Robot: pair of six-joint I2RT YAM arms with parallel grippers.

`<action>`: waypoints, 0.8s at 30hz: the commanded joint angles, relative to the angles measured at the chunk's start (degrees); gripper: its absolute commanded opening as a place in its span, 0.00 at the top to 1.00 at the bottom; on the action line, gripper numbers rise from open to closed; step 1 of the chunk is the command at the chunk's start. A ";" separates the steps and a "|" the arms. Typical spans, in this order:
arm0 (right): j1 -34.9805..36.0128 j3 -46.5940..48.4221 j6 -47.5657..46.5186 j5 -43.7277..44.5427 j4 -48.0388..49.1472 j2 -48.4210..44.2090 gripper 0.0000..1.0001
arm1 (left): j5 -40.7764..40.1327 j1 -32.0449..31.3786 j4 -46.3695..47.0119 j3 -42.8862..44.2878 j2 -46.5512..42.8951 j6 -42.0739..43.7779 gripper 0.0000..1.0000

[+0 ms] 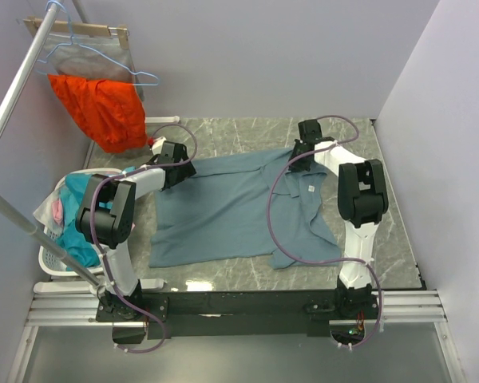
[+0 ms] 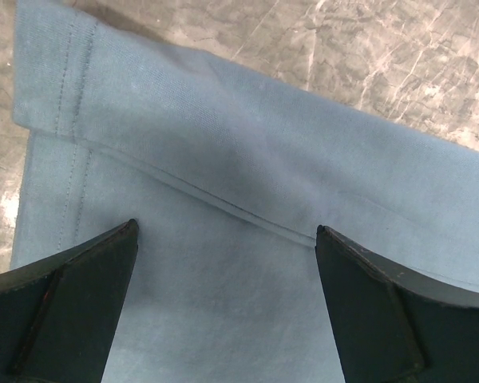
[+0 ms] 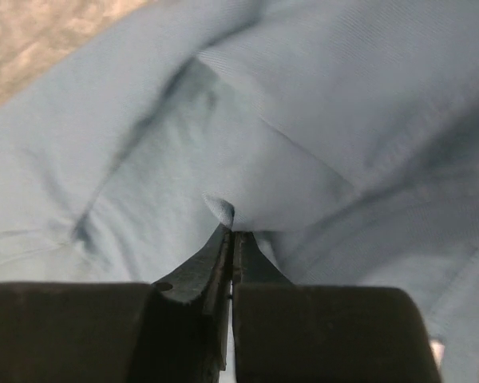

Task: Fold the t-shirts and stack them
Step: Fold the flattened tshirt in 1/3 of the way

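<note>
1. T-shirt (image 1: 223,211) is lying spread mid-frame on the table (image 1: 247,132).
2. Its upper-right cloth is being pinched by the closed right jaws, likely for folding.
3. Left jaws are being held open over the hem, upper left, nothing gripped.

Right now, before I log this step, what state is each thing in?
t-shirt, spread on the table, far side folded over in a strip
left end effector, open above the t-shirt's edge
right end effector, shut on a pinch of the t-shirt
orange garment, hanging from the rail
basket, holding clothes
</note>
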 commanded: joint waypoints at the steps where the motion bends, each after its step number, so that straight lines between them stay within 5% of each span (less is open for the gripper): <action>1: -0.79 -1.88 -1.99 7.79 -1.43 -7.23 1.00 | -0.32 0.87 0.96 1.90 0.03 2.20 0.02; 8: -2.37 -3.82 -4.10 17.99 -4.16 -11.45 1.00 | -3.84 2.28 -0.18 2.07 0.29 5.20 0.01; 9: -2.64 -3.56 -4.27 17.90 -4.77 -11.37 0.96 | -4.10 2.54 -0.18 2.16 0.56 5.55 0.01; 10: -2.64 -3.04 -4.71 17.12 -5.03 -11.02 0.78 | -3.50 2.63 -0.18 2.59 0.99 6.33 0.01; 12: -2.64 -2.33 -4.81 16.50 -7.13 -10.49 0.73 | -3.05 2.72 -0.26 3.12 1.35 6.95 0.01; 13: -2.64 -2.94 -4.63 16.93 -7.49 -10.66 0.59 | -2.53 2.72 -0.35 3.39 1.70 6.87 0.01; 16: -2.99 -7.05 -3.75 20.09 -6.97 -13.03 0.38 | -1.56 2.72 0.08 3.30 1.70 6.78 0.01; 24: -9.58 -14.81 -2.08 16.24 -3.81 -15.76 0.35 | 0.11 2.72 0.26 2.95 1.26 6.96 0.01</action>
